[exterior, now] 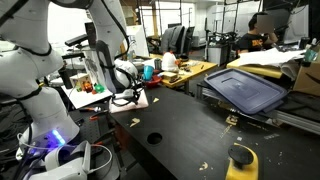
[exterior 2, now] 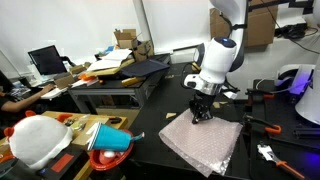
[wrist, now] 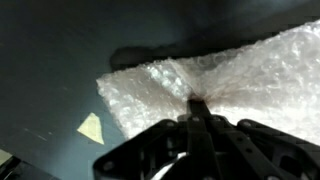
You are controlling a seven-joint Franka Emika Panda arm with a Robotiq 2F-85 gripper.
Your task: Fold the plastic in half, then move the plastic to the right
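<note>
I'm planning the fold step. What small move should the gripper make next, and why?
Probably lift slightly and carry the pinched part across the sheet: the gripper is shut on the plastic, which lies mostly flat, unfolded, on the dark table.

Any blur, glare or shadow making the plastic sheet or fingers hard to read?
Wrist view: soft throughout, dark fingers out of focus, whitish translucent plastic sheet bright and nearly washed out. In an exterior view the sheet is evenly lit, clear against the black table. In an exterior view it is small and dim beside the white arm.
</note>
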